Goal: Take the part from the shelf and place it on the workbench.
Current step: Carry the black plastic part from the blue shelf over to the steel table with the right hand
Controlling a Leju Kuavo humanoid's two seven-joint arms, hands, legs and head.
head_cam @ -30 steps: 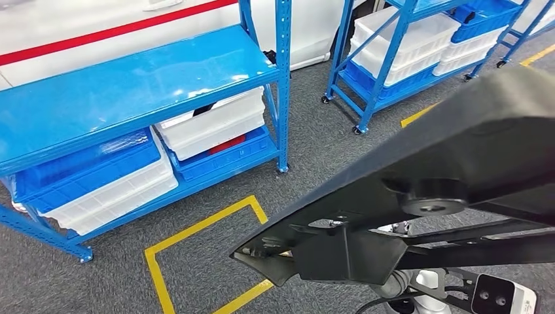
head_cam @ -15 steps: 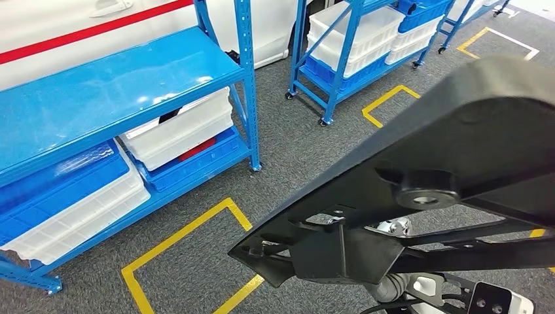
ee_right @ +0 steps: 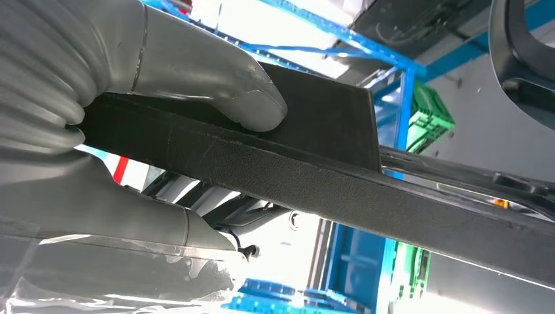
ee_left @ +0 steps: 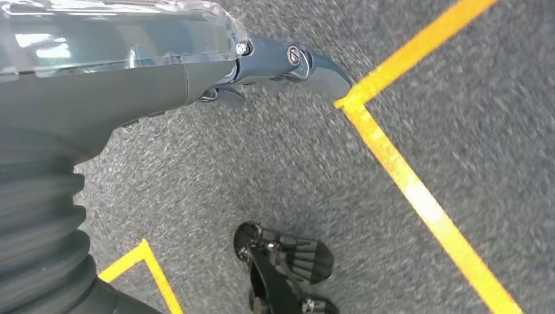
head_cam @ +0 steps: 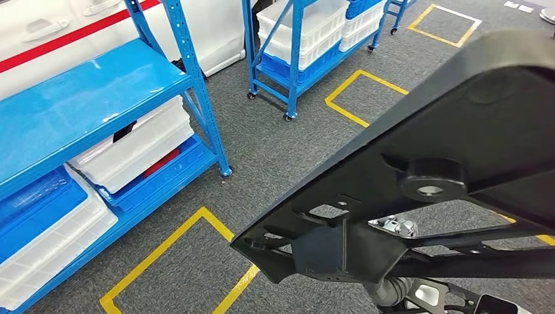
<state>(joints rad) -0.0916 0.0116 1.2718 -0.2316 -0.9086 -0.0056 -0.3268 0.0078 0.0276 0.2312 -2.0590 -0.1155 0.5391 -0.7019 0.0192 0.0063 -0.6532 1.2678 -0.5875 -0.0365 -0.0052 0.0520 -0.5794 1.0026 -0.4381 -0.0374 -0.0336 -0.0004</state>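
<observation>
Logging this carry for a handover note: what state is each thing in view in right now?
black part: off the shelf, carried in the air over the floor
right hand: grips the part's edge, thumb pressed on top
left hand: holds nothing, hangs over the carpet
blue shelf: top level bare, white and blue bins stacked below

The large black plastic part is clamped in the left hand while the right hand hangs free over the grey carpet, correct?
Not quite: the hands are swapped. The right wrist view shows the right hand gripping the large black plastic part, thumb pressed on its edge. The left wrist view shows the left hand hanging with nothing in it over the grey carpet.
</observation>
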